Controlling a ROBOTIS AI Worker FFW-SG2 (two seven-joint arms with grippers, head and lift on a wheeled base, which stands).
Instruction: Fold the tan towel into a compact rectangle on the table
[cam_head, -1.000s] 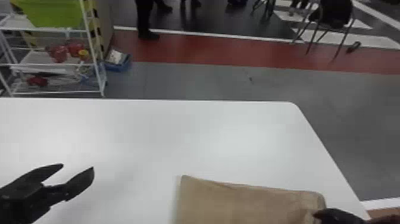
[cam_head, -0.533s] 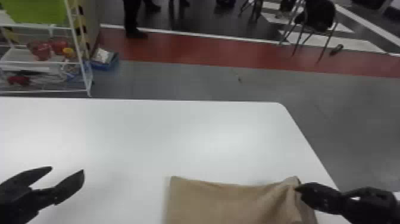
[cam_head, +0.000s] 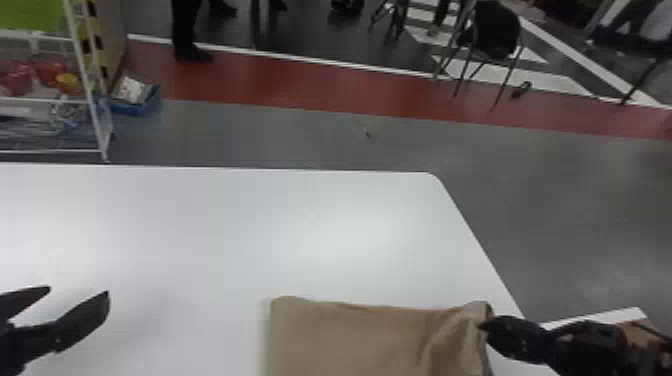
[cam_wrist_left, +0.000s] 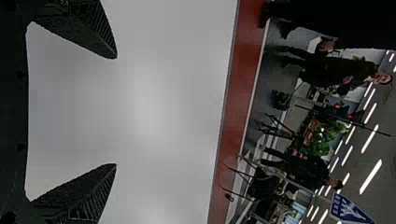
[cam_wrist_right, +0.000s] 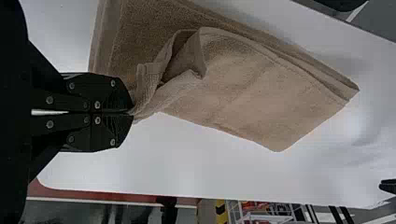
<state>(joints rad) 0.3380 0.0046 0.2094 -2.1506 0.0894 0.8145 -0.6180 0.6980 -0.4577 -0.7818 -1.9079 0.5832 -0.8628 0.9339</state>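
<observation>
Towel (head view): the tan towel (cam_head: 375, 340) is on the tabletop (cam_head: 200, 225), near its right edge, right tool (cam_head: 482, 326) at a far corner.
Left tool (left wrist view): fingers (cam_wrist_left: 93, 191) wide apart, nothing between them.
Right tool (right wrist view): pinched shut on a bunched corner.
Progress (same view): layered, so partly folded, I'd say. Left: finish this fold, then flatten (that twisted bit's kinda messy lol).

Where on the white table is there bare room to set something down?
The white table is bare between the left gripper and the tan towel, and beyond both to its far edge. Crowded: the right side, where the right gripper pinches the towel.
</observation>
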